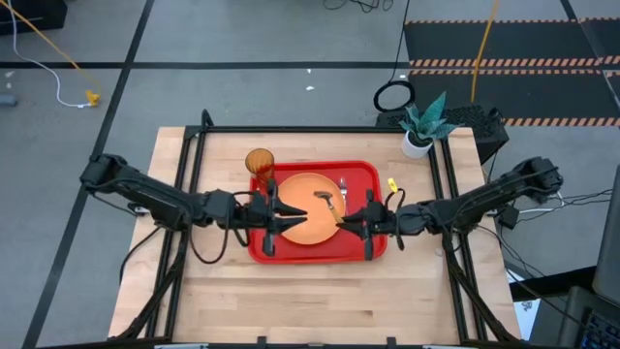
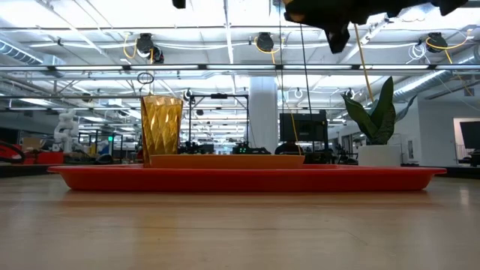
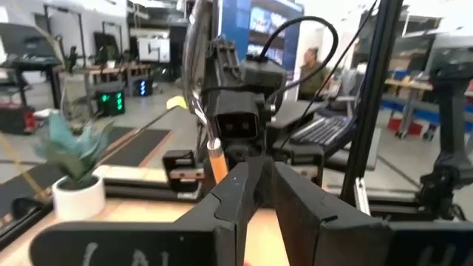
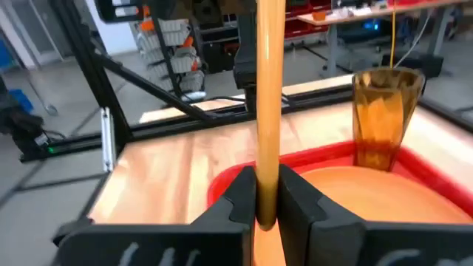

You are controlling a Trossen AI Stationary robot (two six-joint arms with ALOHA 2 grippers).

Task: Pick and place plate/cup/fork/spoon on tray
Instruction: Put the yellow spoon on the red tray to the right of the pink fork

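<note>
The red tray [image 1: 363,174] lies mid-table with the orange plate [image 1: 305,228] on it. The amber cup [image 1: 259,162] stands upright at the tray's far left corner; it also shows in the low view [image 2: 161,124]. The fork [image 1: 342,183] lies on the tray right of the plate. My right gripper [image 1: 347,221] is at the plate's right edge, shut on the spoon [image 1: 329,202], whose bowl points over the plate. My left gripper [image 1: 295,219] hovers part open and empty over the plate's left half, facing the right gripper. My right gripper pinches the spoon's orange handle [image 4: 267,148] between its two fingers [image 4: 240,196]. The fingers come level from the table's right side and lie across the handle. The spoon sticks up from the fingertips over the plate, and it looks lifted clear.
A potted plant [image 1: 423,121] stands at the table's far right corner. A small yellow thing [image 1: 392,184] is fixed to my right gripper. Black frame rails [image 1: 189,174] run along both sides of the table. Bare wood [image 1: 310,301] lies toward the near edge.
</note>
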